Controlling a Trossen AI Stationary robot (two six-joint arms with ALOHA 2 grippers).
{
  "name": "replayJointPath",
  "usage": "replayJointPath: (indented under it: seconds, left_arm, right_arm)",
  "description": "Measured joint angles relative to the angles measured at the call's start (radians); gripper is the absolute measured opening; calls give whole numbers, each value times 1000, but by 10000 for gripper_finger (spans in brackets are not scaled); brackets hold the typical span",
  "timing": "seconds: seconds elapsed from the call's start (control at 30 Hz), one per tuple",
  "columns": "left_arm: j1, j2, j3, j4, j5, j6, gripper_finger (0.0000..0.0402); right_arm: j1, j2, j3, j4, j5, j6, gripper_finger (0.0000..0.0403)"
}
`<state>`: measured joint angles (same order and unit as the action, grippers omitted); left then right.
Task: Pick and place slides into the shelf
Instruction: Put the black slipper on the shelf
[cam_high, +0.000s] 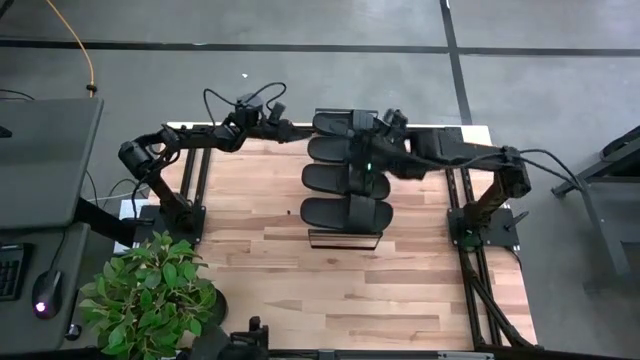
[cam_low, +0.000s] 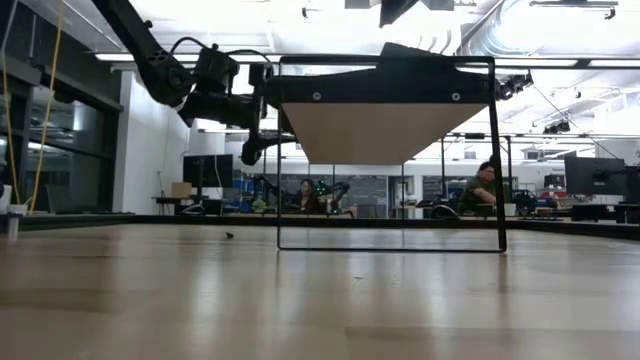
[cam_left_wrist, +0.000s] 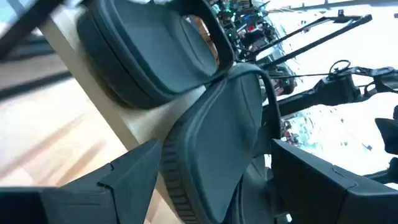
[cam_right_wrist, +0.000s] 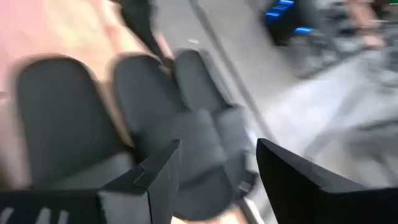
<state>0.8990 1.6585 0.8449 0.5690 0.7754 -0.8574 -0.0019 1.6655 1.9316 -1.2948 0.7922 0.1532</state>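
Observation:
Four black slides (cam_high: 340, 168) lie side by side on top of the narrow wooden shelf (cam_high: 345, 240) in the middle of the table. In the low view the shelf (cam_low: 390, 130) stands on its thin dark frame. My left gripper (cam_high: 298, 131) is open at the left end of the second-farthest slide (cam_high: 335, 123). Its fingers stand on either side of that slide's end (cam_left_wrist: 211, 143), which leans against the slide beside it (cam_left_wrist: 149, 56). My right gripper (cam_right_wrist: 217, 168) hovers open above the slides (cam_right_wrist: 186, 124), with nothing between its fingers. My left gripper comes level from the table's left at the end of the second-farthest slide (cam_left_wrist: 186, 174), one finger on each side of it. I cannot tell whether either finger touches it. The slide rests on the shelf top, tilted against its neighbour.
A potted plant (cam_high: 150, 295) stands at the table's near left corner. A desk with a keyboard and mouse (cam_high: 45, 300) lies off to the left. People (cam_low: 482, 185) sit in the room behind. Bare tabletop (cam_high: 380, 300) stretches in front of the shelf.

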Motion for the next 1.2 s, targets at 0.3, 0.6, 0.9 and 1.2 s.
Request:
replayJointPath:
  seconds: [0.3, 0.6, 0.9, 1.2]
  left_arm:
    - [53, 0, 0, 6, 91, 120, 284]
    - [26, 0, 0, 13, 214, 146, 284]
    - [-5, 0, 0, 27, 219, 165, 284]
    - [-2, 0, 1, 79, 235, 130, 284]
  right_arm:
    - [-207, -2, 0, 148, -491, -104, 200]
    - [-366, 14, -17, 84, -611, -83, 200]
    - [-406, 9, -325, 277, -683, -86, 200]
    - [-420, 2, -439, 371, -675, -71, 199]
